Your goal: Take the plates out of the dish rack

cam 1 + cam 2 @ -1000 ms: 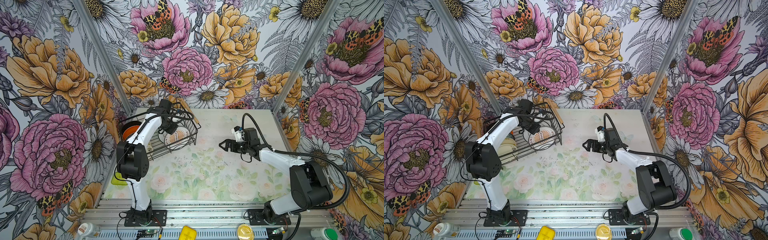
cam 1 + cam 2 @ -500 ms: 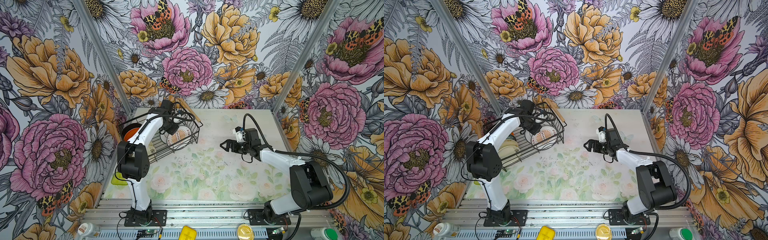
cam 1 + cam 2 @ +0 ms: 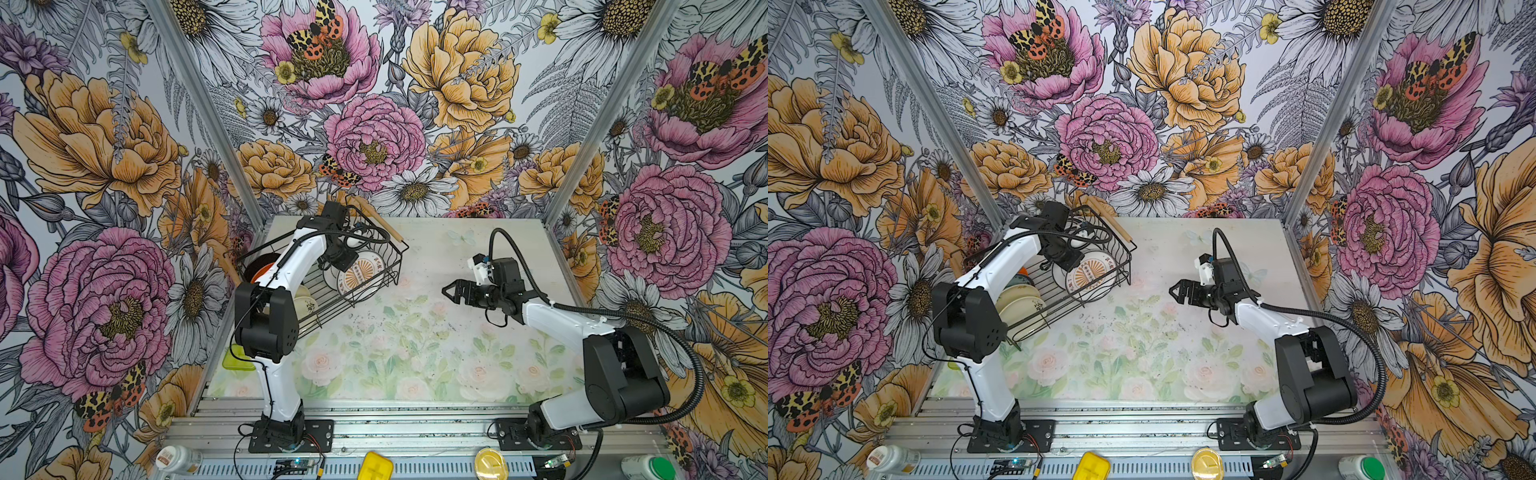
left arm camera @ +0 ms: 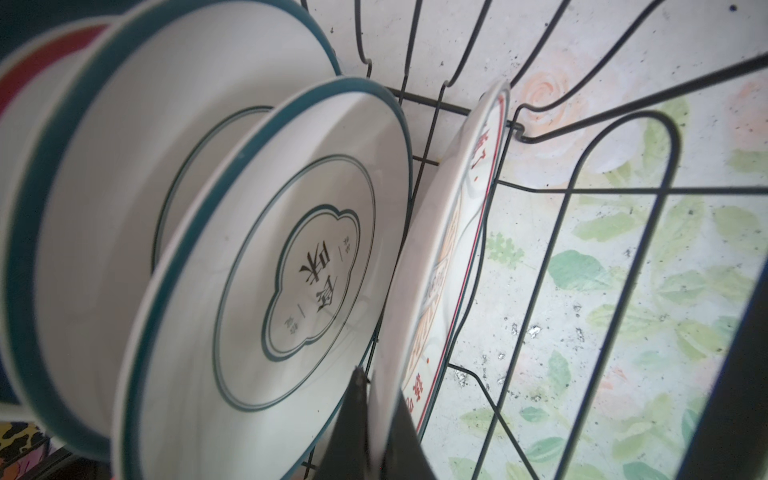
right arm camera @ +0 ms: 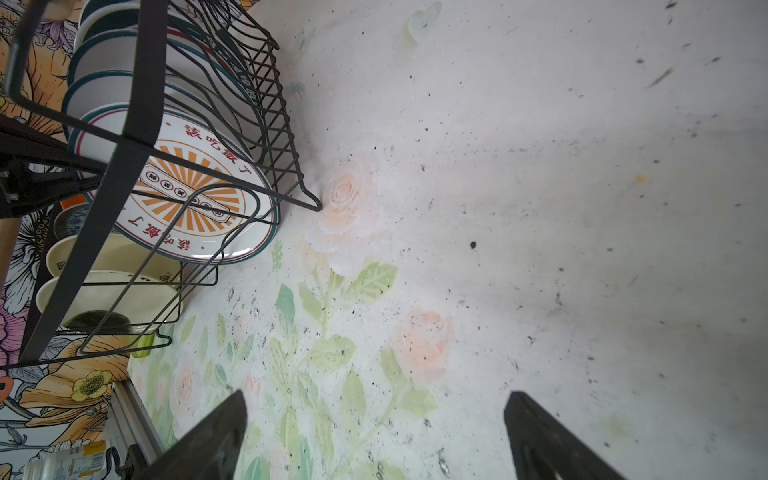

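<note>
The left arm (image 3: 291,266) arches high, its wrist bent down above the left gripper (image 4: 374,399), whose jaws look pinched tight on a plate (image 4: 451,232) rim, though that view is blurred. The right arm (image 3: 561,320) stretches low behind the right gripper (image 5: 376,397), jaws spread wide, pointing toward the left arm.

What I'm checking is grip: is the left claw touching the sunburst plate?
Touching. The left wrist view shows the left claw pinching the rim of the sunburst plate.

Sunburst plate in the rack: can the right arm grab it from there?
Probably not straight on. The right fingers are open over bare table, and the dish rack's wire end wall stands before the sunburst plate. The left fingers pinch its rim.
</note>
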`<state>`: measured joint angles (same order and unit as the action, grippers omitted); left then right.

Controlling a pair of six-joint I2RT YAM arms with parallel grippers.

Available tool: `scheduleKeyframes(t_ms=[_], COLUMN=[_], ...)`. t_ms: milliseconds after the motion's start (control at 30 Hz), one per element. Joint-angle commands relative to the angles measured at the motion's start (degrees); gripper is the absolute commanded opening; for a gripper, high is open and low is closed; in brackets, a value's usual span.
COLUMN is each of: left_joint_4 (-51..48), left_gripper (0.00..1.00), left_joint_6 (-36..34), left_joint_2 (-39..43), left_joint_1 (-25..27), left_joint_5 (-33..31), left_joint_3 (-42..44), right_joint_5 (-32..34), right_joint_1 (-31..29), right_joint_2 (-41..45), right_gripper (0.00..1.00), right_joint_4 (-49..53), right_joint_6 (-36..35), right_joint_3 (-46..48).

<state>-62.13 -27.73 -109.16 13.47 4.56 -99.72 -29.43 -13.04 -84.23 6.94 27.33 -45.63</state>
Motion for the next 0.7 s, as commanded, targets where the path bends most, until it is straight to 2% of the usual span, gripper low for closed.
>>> scheduleKeyframes(t_ms=[0,667], left_joint_4=[-3.1,-2.9], left_gripper=[0.00,0.00], left_joint_6=[4.5,9.1], left_joint_2=[1.7,11.7], left_joint_1=[-0.3,-1.3], left_joint_5=[1.4,0.9], left_joint_3=[1.4,0.3], right_joint_5=[-0.1,0.1], right_joint_1=[0.3,0.5], right_joint_2=[2.0,2.2], right_gripper=[0.98,0.98], right_joint_4=[-0.7,-0.7], right_joint_6=[0.3,1.7], right_joint_3=[0.9,-0.3])
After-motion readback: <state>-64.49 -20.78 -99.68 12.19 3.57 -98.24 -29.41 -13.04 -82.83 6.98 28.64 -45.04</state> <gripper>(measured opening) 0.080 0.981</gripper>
